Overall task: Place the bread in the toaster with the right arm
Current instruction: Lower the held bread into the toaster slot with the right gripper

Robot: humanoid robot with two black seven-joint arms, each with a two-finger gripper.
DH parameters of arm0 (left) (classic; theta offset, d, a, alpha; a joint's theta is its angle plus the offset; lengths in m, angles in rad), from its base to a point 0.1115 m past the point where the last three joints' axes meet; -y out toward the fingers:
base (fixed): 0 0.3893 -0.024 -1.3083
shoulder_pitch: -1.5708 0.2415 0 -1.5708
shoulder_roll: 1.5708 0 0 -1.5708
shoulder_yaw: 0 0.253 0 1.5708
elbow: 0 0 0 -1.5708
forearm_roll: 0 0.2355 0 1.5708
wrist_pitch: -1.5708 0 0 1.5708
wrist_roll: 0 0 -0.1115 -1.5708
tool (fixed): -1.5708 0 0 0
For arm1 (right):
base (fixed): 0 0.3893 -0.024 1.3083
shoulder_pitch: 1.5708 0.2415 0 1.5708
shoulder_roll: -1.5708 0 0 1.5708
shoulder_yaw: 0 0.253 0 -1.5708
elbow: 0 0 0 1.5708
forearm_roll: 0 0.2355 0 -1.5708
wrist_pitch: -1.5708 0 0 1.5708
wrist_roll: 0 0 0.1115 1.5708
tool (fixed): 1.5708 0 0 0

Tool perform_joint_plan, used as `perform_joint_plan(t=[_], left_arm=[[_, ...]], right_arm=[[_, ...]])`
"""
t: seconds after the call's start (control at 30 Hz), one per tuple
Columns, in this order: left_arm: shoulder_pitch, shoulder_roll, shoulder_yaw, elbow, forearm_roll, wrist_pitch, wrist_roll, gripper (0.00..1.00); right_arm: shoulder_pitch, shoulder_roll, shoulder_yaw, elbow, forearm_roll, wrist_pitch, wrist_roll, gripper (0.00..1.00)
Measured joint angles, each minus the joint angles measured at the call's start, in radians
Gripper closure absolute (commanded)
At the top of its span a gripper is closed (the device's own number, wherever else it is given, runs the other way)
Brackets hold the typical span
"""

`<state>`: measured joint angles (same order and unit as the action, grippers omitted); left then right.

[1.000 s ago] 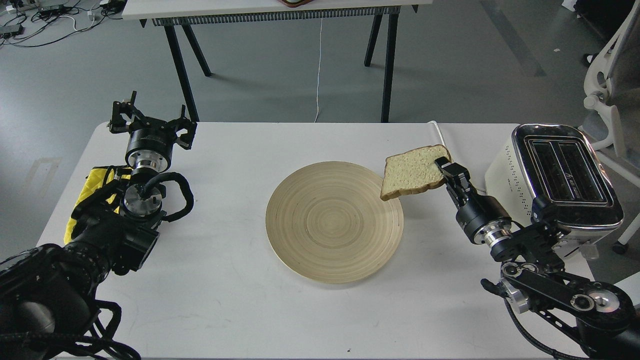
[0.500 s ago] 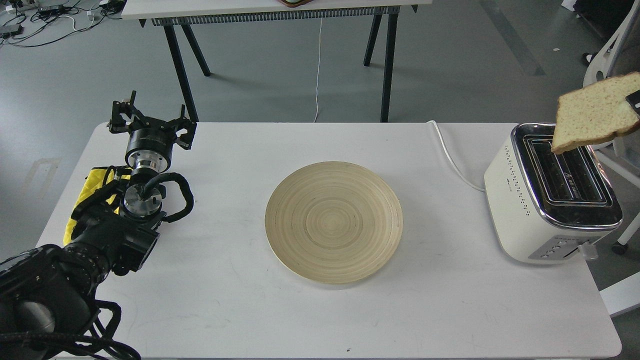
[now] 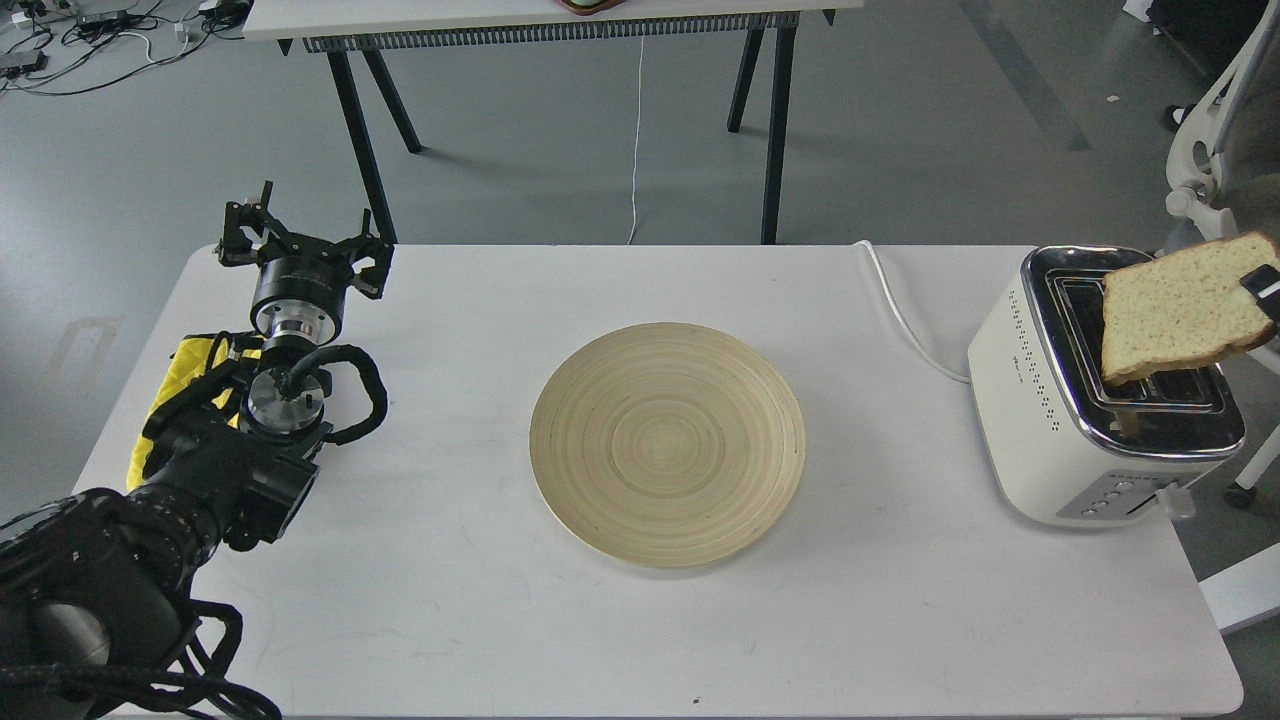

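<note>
The bread (image 3: pixel 1180 308) is a pale tan slice with a brown crust, held tilted just above the chrome top of the cream-white toaster (image 3: pixel 1050 410) at the table's right end. Its lower edge hangs over the slots. My right gripper (image 3: pixel 1264 292) shows only as a dark tip at the right edge of the view, shut on the bread's right side; the rest of the right arm is out of view. My left gripper (image 3: pixel 303 240) is open and empty at the table's far left.
A round wooden plate (image 3: pixel 667 443) lies empty at the middle of the white table. A yellow cloth (image 3: pixel 190 372) sits under my left arm. The toaster's white cord (image 3: pixel 905 318) runs off the back edge. A white chair (image 3: pixel 1210 170) stands to the right.
The right gripper carried the bread from beside the plate up and right over the toaster, then lowered it close above the slots. The left arm has not moved.
</note>
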<state>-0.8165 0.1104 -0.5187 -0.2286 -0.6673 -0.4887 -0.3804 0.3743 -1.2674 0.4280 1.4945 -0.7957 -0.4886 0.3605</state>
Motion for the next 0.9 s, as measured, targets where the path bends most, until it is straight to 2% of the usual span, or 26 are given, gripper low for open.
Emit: perform_joint_plan(t=[0.2,0.3,0.4,0.43,0.47,0.5,0.53,0.6,0.67,0.9], left_arm=[[0.000,0.000,0.000,0.000,0.000,0.000,0.000,0.00],[0.000,0.000,0.000,0.000,0.000,0.000,0.000,0.00],[0.000,0.000,0.000,0.000,0.000,0.000,0.000,0.00],[0.000,0.000,0.000,0.000,0.000,0.000,0.000,0.00],[0.000,0.000,0.000,0.000,0.000,0.000,0.000,0.00],[0.000,0.000,0.000,0.000,0.000,0.000,0.000,0.00],[0.000,0.000,0.000,0.000,0.000,0.000,0.000,0.00],[0.000,0.000,0.000,0.000,0.000,0.000,0.000,0.00],[0.000,0.000,0.000,0.000,0.000,0.000,0.000,0.00],[0.000,0.000,0.000,0.000,0.000,0.000,0.000,0.00]], right_arm=[[-0.005,0.006,-0.006,-0.001,-0.010,0.000,0.000,0.99],[-0.012,0.021,-0.008,-0.007,-0.017,0.000,-0.003,0.93],[-0.014,0.060,-0.009,-0.015,-0.022,0.000,-0.005,0.78],[-0.014,0.071,-0.009,-0.018,-0.023,0.000,-0.005,0.67],[-0.014,0.080,-0.009,-0.020,-0.024,0.000,-0.006,0.48],[-0.014,0.091,-0.009,-0.023,-0.024,0.000,-0.006,0.33],[-0.013,0.101,-0.010,-0.024,-0.025,0.000,-0.006,0.26],[-0.007,0.119,-0.011,-0.025,-0.025,0.000,-0.006,0.18],[-0.002,0.132,-0.007,-0.025,-0.024,0.000,-0.006,0.03],[0.071,0.127,-0.005,-0.025,-0.015,0.000,-0.011,0.01]])
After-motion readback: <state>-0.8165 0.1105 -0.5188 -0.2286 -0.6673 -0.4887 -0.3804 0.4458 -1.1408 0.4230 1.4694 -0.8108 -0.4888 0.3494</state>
